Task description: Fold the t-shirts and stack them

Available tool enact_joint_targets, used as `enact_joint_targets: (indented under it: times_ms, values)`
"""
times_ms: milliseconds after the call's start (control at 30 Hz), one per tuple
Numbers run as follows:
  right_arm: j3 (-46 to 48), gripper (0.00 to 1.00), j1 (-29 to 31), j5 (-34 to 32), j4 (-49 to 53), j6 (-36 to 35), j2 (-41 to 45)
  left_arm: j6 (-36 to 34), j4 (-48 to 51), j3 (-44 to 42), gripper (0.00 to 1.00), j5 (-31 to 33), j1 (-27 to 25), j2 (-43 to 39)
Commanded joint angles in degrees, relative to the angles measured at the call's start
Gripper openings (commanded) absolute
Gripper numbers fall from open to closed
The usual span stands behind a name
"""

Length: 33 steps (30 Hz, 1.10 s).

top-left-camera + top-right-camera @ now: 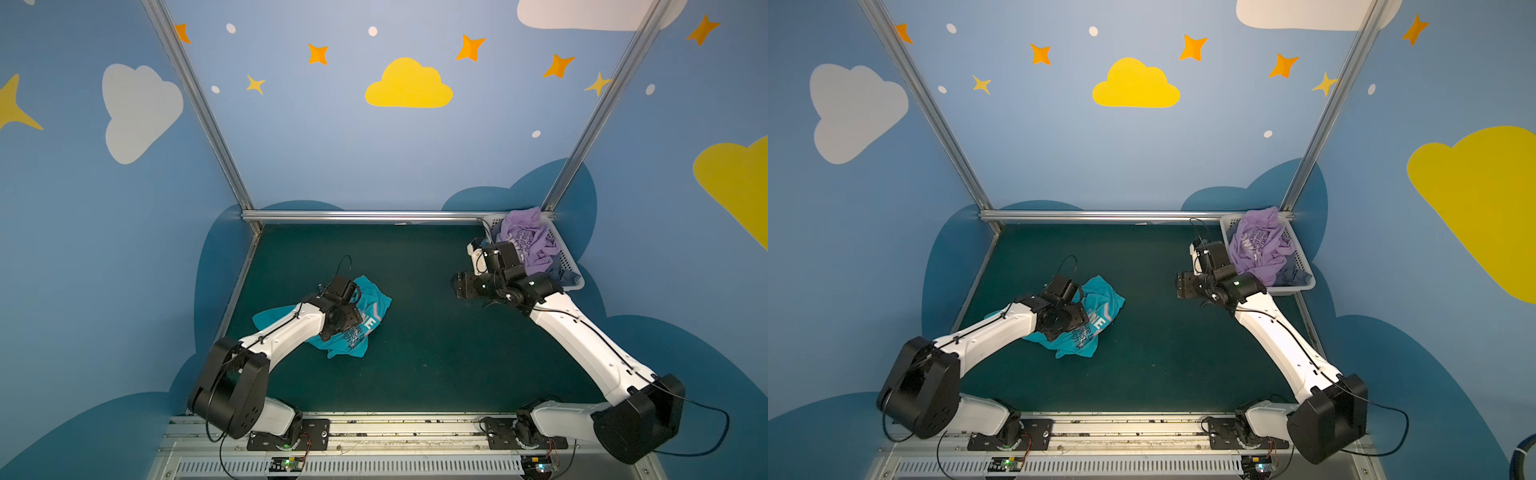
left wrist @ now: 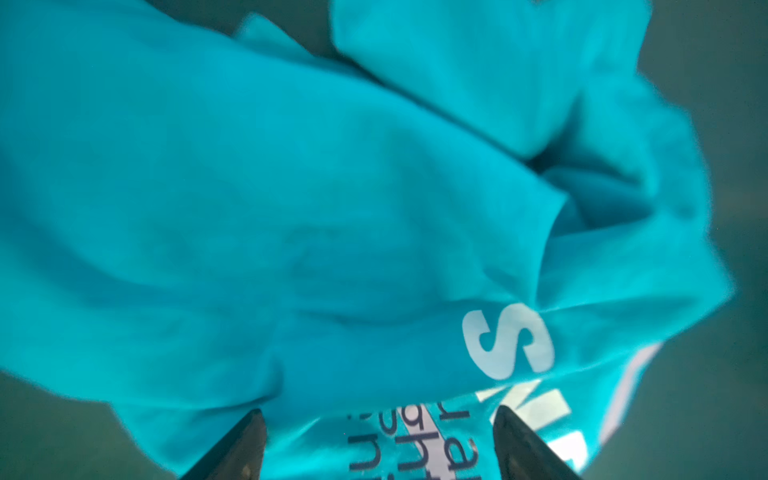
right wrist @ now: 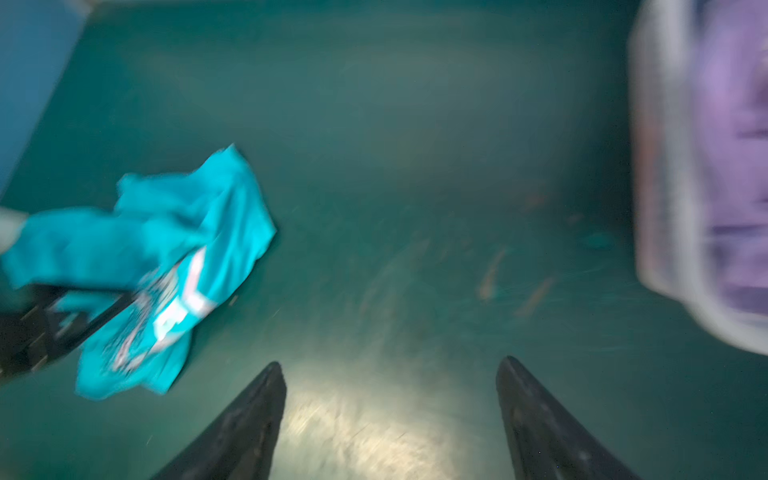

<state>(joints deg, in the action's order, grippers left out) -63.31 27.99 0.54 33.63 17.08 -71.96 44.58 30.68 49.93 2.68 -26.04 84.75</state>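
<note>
Nearest, the crumpled teal cloth t-shirt (image 1: pixel 370 299) with white lettering lies heaped on the dark green tabletop (image 1: pixel 415 365), left of the middle. The left jaws hang just over it, their 2 black fingers (image 2: pixel 232 449) spread wide, pinching nothing. Further back on the right, the right jaws also stand wide apart above bare tabletop, holding nothing. Beyond, in the far right corner, the white perforated plastic basket (image 1: pixel 562 253) holds the rumpled lavender t-shirt (image 1: pixel 528 237).
</note>
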Motion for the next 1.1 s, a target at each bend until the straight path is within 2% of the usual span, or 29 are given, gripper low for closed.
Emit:
enact_joint_targets:
  times_ms: [0,33,67,133,200,233,433,567,700,867,933,967,1000,1033,1067]
  values:
    - [6.57,0.78,0.73,7.37,-10.22,4.60,4.73,-0.85,-2.05,2.57,0.63,-1.24,-2.31,3.57]
    - [8.46,0.78,0.92,7.28,-11.61,6.00,6.28,-0.95,-2.11,3.49,0.44,-1.52,-3.11,4.90]
    - [10.03,0.78,1.16,6.56,-12.88,7.08,7.58,-1.10,-2.03,4.40,0.30,-1.53,-3.98,5.97]
    - [12.06,0.78,1.30,5.14,-13.63,7.36,9.14,-1.18,-0.92,7.00,0.15,-1.21,-5.49,7.67]
    - [12.09,0.78,1.28,4.02,-12.41,7.10,9.48,-1.99,1.13,11.02,0.05,-1.75,-6.62,8.90]
    - [11.82,0.78,1.33,3.80,-11.66,6.79,9.22,-2.40,2.63,13.69,0.04,-1.80,-7.20,9.15]
    - [10.84,0.74,1.60,8.14,-12.57,7.18,4.56,-5.47,7.43,28.09,0.04,-3.31,-9.36,5.55]
    - [10.19,0.73,3.46,10.01,-14.57,8.43,0.58,-5.88,8.85,32.28,0.04,-1.36,-9.27,-0.18]
    - [8.44,0.73,6.74,9.88,-15.51,7.88,-2.61,-3.77,8.66,27.53,0.04,7.12,-8.98,-9.06]
    - [5.32,0.75,10.86,7.88,-15.87,6.85,-7.67,1.49,12.81,14.18,0.04,18.65,-7.68,-23.24]
    - [3.83,0.75,11.73,8.16,-15.86,7.19,-10.44,5.03,15.55,8.06,0.05,20.25,-7.36,-28.08]
    - [3.09,0.76,12.18,8.33,-15.84,7.45,-11.96,6.99,16.43,4.55,0.08,19.68,-7.27,-30.27]
    - [2.28,0.76,12.57,8.55,-15.83,7.73,-13.48,8.56,16.53,1.47,0.16,18.33,-7.20,-31.87]
    - [1.32,0.76,12.95,8.83,-15.63,7.98,-15.25,9.79,15.99,-2.00,0.32,16.20,-7.18,-33.41]
    - [0.04,0.76,13.37,9.18,-15.09,8.35,-17.08,11.21,15.73,-4.73,0.52,14.43,-7.22,-34.58]
